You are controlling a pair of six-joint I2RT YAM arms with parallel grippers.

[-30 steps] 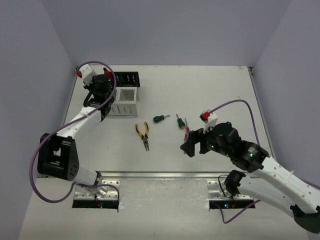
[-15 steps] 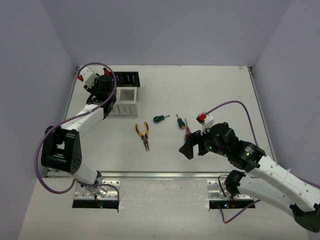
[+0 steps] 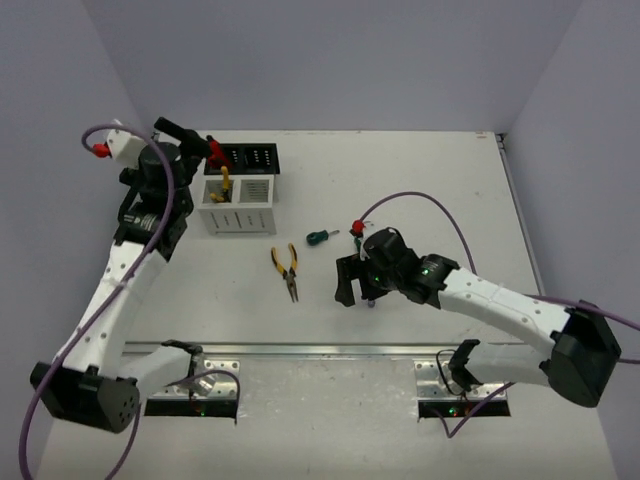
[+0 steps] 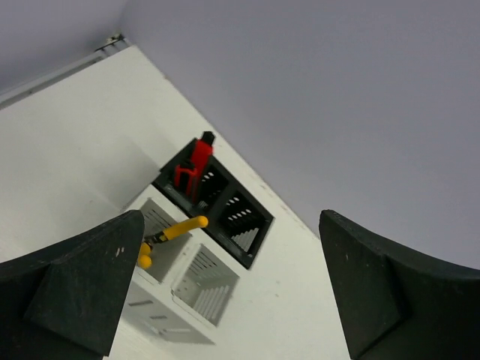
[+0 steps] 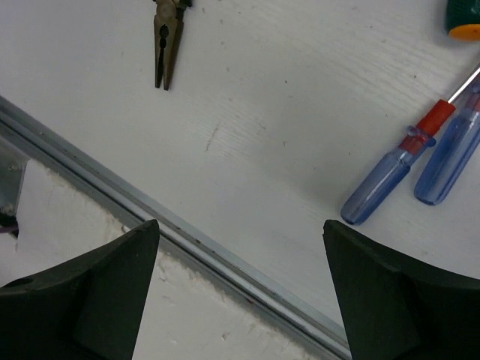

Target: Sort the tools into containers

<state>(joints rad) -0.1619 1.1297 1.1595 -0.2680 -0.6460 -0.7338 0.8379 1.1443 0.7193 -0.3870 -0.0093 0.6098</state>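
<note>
Blue translucent-handled screwdrivers [image 5: 384, 187] lie side by side at right of the wrist view on the white counter [image 5: 262, 112]; the right pincer [image 5: 240, 255], released and empty, should centre over the yellow-handled pliers on the counter before closing.

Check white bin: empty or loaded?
Loaded: yellow-handled pliers stand in one compartment of the white bin, handles sticking up above the rim. The compartment beside it looks empty.
</note>
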